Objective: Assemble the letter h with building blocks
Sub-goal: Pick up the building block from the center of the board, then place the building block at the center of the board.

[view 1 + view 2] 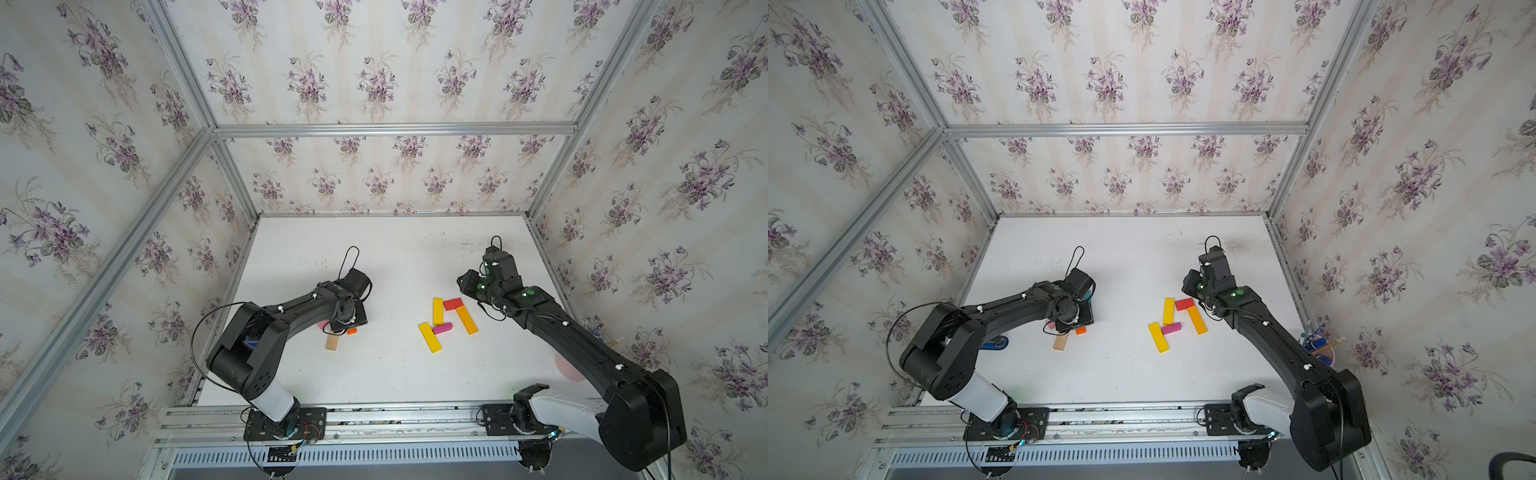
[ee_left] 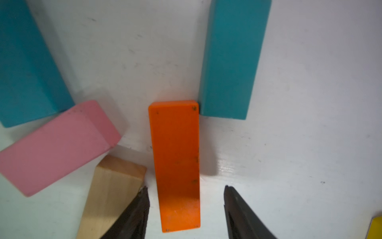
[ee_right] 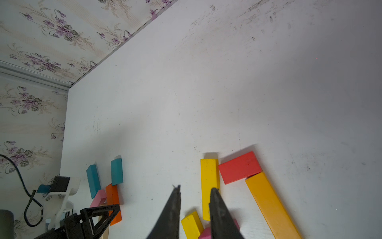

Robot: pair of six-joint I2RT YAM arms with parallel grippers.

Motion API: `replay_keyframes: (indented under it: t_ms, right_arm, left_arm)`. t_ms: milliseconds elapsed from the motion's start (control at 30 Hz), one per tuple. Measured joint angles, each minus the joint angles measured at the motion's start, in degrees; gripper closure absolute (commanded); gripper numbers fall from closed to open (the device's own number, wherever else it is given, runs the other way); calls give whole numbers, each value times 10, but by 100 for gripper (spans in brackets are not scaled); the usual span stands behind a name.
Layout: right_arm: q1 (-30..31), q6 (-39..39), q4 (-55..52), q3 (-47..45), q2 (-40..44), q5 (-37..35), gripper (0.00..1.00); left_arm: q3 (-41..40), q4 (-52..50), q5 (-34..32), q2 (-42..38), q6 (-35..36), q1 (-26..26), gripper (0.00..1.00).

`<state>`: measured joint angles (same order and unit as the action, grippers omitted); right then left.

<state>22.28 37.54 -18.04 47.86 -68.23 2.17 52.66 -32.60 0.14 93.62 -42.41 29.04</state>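
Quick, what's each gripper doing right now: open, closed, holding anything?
Left gripper: open, jaws either side of the orange block, not gripping it.
Right gripper: narrowly open, holding nothing.

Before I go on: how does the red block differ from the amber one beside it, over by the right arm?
The red block is short; the amber block is clearly longer. Red lies crosswise at the far end of the group; amber runs from it toward the near edge, slightly slanted. Red's other end reaches the yellow bar; amber stands apart from that bar. Shared: both lie flat on the table and appear to touch at a corner.
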Motion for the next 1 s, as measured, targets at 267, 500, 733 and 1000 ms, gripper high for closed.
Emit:
replay_keyframes:
  t_ms: [267,500,733,1000]
  right_arm:
    - [0,0,-14,-7,22,3,82]
    - [0,2,-15,-4,32,9,86]
    - [0,4,-25,7,43,15,86]
    - [2,12,-28,19,40,20,87]
  left_arm:
    - [8,-1,1,24,9,-14,62]
    - [4,-3,14,10,10,-14,81]
    - [57,-52,11,-50,23,-7,85]
    - [249,-55,30,92,81,-5,93]
